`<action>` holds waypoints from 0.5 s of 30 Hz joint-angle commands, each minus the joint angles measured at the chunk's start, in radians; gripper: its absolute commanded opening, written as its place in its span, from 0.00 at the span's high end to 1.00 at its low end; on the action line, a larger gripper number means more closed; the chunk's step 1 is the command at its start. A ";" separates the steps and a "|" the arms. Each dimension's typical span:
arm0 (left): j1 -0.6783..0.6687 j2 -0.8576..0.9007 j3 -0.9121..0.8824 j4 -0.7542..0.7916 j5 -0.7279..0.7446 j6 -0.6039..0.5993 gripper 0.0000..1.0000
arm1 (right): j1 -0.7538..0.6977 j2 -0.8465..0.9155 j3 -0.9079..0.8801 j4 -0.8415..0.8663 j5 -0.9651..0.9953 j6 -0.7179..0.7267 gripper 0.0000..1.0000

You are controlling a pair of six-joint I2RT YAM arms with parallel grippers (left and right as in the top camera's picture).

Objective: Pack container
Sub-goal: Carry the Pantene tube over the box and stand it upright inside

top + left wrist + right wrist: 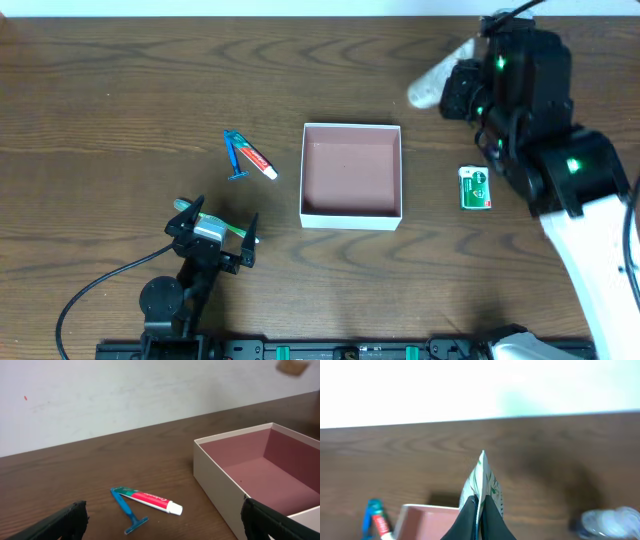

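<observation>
Container sits open — right jaws clamp white packet.

- The overhead camera looked straight down from well above the table, with the container near frame centre
- The left wrist camera rode low on the left arm, near the container at its 8 o'clock, facing across the tabletop toward 1 o'clock
- The right wrist camera rode the right arm at the container's 2 o'clock, looking past a white packet close before the lens to the table's far edge
- All three views shared the container and the toothpaste tube
</observation>
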 commanded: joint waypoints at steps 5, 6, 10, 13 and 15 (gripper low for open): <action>0.006 -0.002 -0.021 -0.032 0.011 0.013 0.02 | 0.201 0.043 0.015 0.021 0.061 -0.025 0.99; 0.006 -0.002 -0.021 -0.032 0.011 0.013 0.02 | 0.225 0.062 0.015 0.029 0.069 -0.025 0.99; 0.006 -0.002 -0.021 -0.032 0.011 0.013 0.02 | 0.275 0.141 0.015 0.055 0.069 -0.013 0.99; 0.006 -0.002 -0.021 -0.032 0.011 0.013 0.02 | 0.295 0.211 0.015 0.078 0.069 0.013 0.99; 0.006 -0.002 -0.021 -0.032 0.011 0.013 0.02 | 0.299 0.245 0.015 0.090 0.068 0.028 0.99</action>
